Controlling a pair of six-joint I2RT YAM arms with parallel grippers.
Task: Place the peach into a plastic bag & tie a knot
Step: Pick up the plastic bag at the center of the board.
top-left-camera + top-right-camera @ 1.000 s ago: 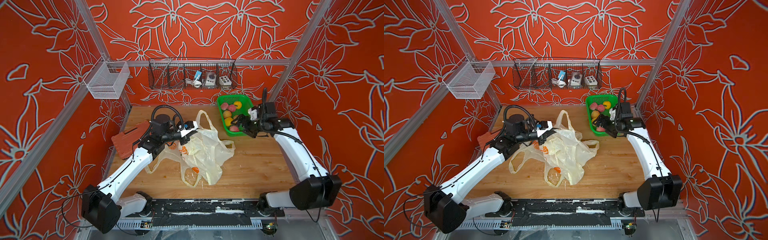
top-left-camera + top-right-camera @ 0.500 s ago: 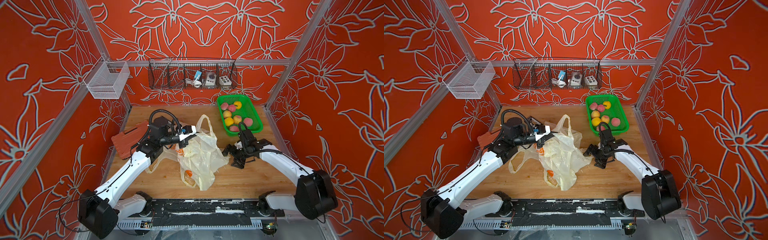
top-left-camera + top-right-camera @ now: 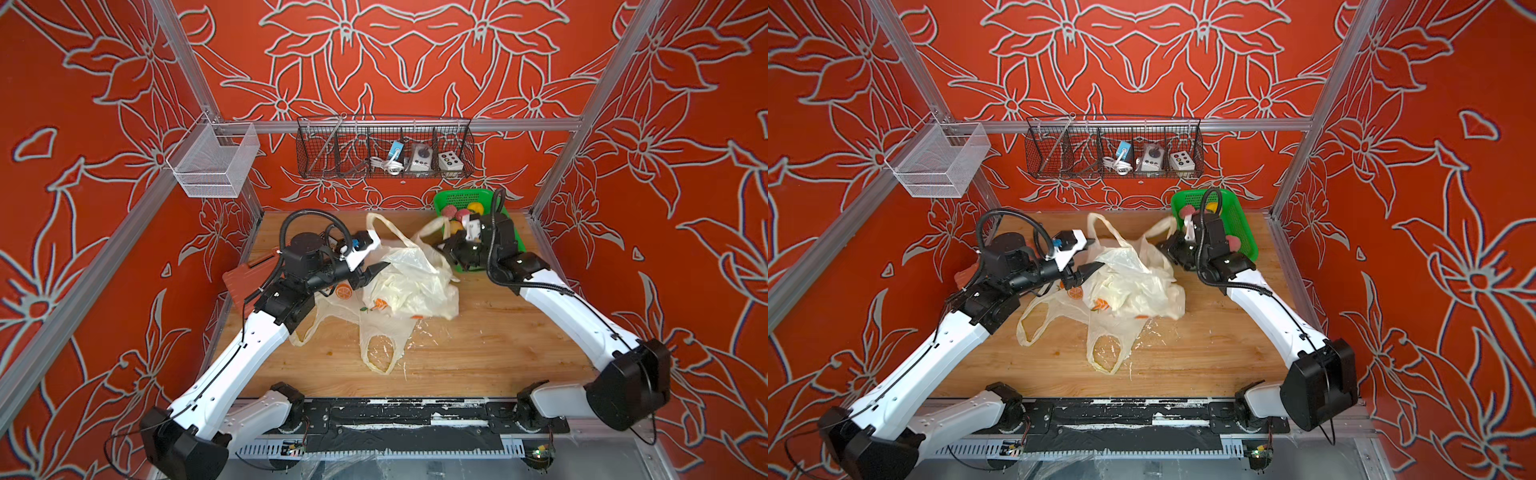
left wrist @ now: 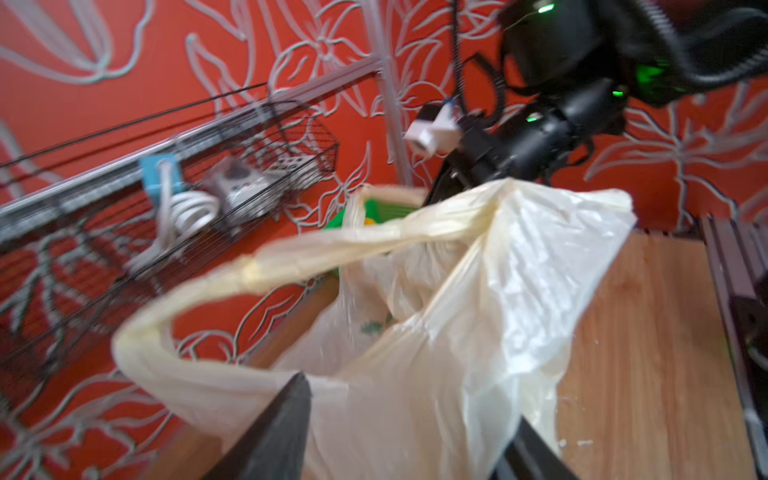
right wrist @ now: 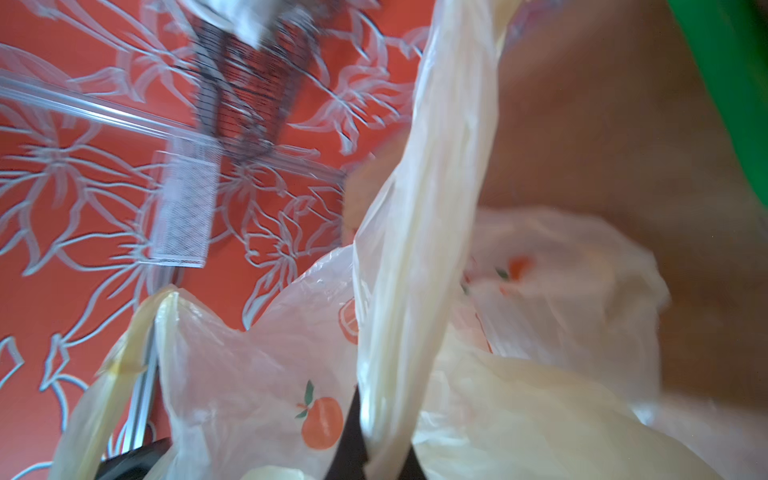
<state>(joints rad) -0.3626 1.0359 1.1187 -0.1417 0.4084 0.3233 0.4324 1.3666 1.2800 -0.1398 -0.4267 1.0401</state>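
A cream plastic bag sits crumpled mid-table. My right gripper is shut on one handle loop, a stretched strip in the right wrist view running down into the gripper. My left gripper is open at the bag's left side. Bag film lies between its spread fingers, and the other handle loop arches free. Peaches lie in the green basket, partly hidden by the right arm. No knot shows.
A flat bag with orange prints lies under the crumpled one, its loops toward the front. A red-brown board lies at the left edge. A black wire basket and a white mesh basket hang on the walls.
The right gripper has shut on a bag handle and pulled it up and back toward the green basket. The left gripper has opened and let go of the bag.
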